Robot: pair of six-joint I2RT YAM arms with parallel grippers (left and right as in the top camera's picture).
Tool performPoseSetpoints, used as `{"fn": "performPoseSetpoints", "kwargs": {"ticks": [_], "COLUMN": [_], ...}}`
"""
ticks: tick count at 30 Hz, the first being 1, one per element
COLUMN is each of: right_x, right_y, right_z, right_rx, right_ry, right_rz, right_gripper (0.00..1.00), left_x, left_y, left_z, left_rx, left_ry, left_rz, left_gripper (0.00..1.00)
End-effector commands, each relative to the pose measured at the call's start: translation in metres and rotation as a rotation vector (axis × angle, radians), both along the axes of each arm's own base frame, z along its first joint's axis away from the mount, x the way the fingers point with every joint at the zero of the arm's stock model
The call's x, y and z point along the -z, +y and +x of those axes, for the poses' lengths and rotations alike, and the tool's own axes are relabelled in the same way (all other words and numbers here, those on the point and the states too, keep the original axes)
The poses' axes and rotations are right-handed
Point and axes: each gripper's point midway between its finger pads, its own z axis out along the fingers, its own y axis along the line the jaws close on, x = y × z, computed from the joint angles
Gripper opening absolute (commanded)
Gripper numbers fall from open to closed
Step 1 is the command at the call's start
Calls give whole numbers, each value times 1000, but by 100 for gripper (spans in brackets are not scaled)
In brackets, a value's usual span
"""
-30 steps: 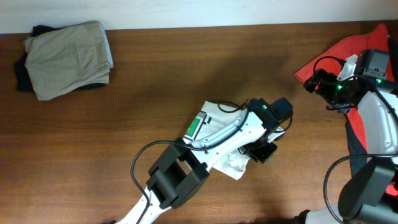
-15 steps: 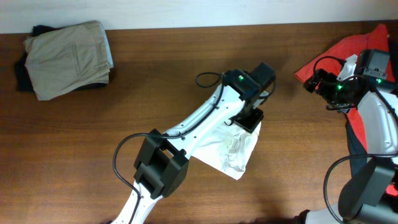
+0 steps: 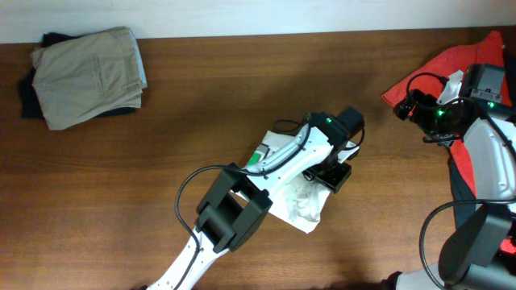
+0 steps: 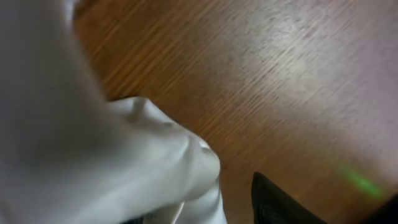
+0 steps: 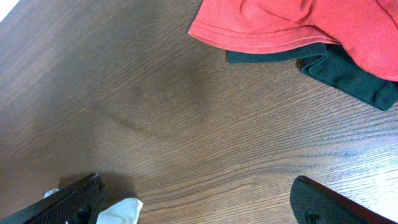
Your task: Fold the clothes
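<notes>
The white shirt (image 3: 300, 203) lies crumpled at the table's middle, its green patch (image 3: 256, 158) showing beside my left arm. My left gripper (image 3: 333, 173) hovers low over the shirt's right edge. In the left wrist view its jaws stand apart. White fabric (image 4: 93, 143) covers the left side and bare wood shows before the right finger (image 4: 270, 199), so the left gripper (image 4: 199, 208) is open. My right gripper (image 5: 199, 196) is open over bare wood, near a red garment (image 5: 298, 22) lying on a dark one (image 5: 348, 71).
Folded khaki clothes (image 3: 89, 76) rest on a dark piece (image 3: 31, 101) at the far left corner. The red pile (image 3: 451, 68) sits at the far right under my right arm (image 3: 484, 153). The table's far edge (image 3: 242, 34) meets a white wall.
My left gripper swung toward the far side, opened, then came back partway toward the front. The shirt's right side stayed about where it was. The right arm has not moved.
</notes>
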Motion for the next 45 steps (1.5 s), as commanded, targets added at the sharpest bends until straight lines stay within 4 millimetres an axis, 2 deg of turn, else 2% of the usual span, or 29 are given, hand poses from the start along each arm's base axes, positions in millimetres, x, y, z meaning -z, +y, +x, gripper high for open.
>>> {"fn": "performPoseSetpoints", "kwargs": {"ticks": [1,4,6,10,13,16,18,20,24,28,32,33,35,41,45], "right_x": [-11,-11,-11,-11,-11,-11,-11,-11,-11,-11,-11,-11,-11,-11,-11], "right_y": [-2,-2,-2,-2,-2,-2,-2,-2,-2,-2,-2,-2,-2,-2,-2], "right_z": [4,4,4,4,4,4,4,4,4,4,4,4,4,4,4], "right_rx": [1,1,1,1,1,1,1,1,1,1,1,1,1,1,1], "right_ry": [-29,-29,-29,-29,-29,-29,-29,-29,-29,-29,-29,-29,-29,-29,-29], "right_rz": [-18,-18,-18,-18,-18,-18,-18,-18,-18,-18,-18,-18,-18,-18,-18], "right_gripper": [99,99,99,99,99,99,99,99,99,99,99,99,98,99,99], "left_x": [-1,-18,-36,-62,-74,-88,-102,-106,-96,-78,-52,-46,-34,4,4], "left_y": [-18,-24,-26,-19,-4,19,28,34,63,73,66,62,52,41,38], "left_z": [-18,-19,-18,-22,-30,-29,-29,-29,-15,-22,-38,-45,-62,-108,-121], "left_rx": [41,52,53,50,75,51,97,103,70,61,78,85,103,174,198], "left_ry": [27,12,1,11,37,66,105,125,107,163,219,240,286,345,358], "left_rz": [-37,-56,-69,-57,-12,37,-2,-12,98,145,138,126,101,109,109], "left_gripper": [54,54,54,54,55,55,55,55,56,51,33,23,16,12,7]}}
